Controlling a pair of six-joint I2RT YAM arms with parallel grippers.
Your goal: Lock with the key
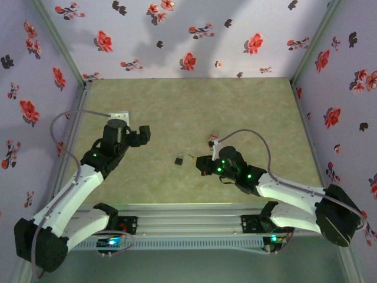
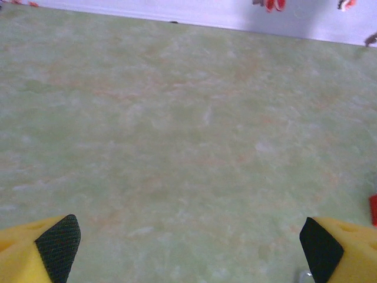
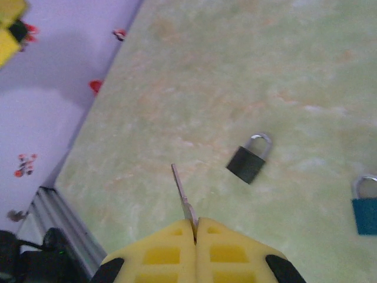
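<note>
A small black padlock with a silver shackle lies flat on the green table, also seen in the top view. My right gripper is shut on a flat silver key, whose blade sticks out forward and to the left, short of the padlock and apart from it. From above, the right gripper hovers just right of the black padlock. My left gripper is open over bare table with nothing between its fingers, and sits at the left, well away from the lock.
A blue padlock lies at the right edge of the right wrist view. A small red object lies behind the right gripper, and its red edge shows in the left wrist view. Floral walls enclose the table.
</note>
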